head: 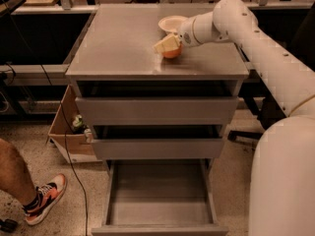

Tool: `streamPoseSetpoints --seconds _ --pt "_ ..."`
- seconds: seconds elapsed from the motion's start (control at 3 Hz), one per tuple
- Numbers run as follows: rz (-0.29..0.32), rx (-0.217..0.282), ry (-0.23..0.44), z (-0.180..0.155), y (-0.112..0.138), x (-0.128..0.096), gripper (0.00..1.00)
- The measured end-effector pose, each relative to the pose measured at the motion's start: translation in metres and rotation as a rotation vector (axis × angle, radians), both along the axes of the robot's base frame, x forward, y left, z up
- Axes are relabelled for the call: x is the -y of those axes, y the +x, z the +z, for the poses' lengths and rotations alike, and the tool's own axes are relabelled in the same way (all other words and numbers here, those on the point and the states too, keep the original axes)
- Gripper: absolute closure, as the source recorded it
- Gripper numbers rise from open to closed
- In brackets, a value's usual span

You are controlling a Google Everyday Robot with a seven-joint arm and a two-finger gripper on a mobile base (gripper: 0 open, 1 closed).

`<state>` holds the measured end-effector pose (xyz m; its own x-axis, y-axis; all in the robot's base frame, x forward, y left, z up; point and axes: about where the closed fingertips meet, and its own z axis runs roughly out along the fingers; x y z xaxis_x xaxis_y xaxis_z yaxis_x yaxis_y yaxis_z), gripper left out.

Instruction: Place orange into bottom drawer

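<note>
The orange [173,53] rests on the grey cabinet top [123,43], just in front of the shallow white bowl [171,22]. My gripper [168,45] is right at the orange, covering its upper left side, with the white arm reaching in from the right. The bottom drawer [160,200] is pulled open at floor level and its flat grey floor is bare. The two drawers above it are shut.
A cardboard box [69,132] stands on the floor left of the cabinet, with a cable running past it. A person's leg and an orange-and-white shoe [44,198] are at the lower left. My white base [285,181] fills the lower right.
</note>
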<state>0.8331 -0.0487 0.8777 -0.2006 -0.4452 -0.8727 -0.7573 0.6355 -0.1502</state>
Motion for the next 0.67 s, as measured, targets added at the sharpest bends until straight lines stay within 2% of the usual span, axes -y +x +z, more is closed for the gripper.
streamPoseSetpoints --seconds 0.33,0.67 --pt "0.003 0.003 0.054 -0.015 0.004 0.0 0.49" --pt "0.07 0.012 0.111 -0.024 -0.017 -0.002 0.73"
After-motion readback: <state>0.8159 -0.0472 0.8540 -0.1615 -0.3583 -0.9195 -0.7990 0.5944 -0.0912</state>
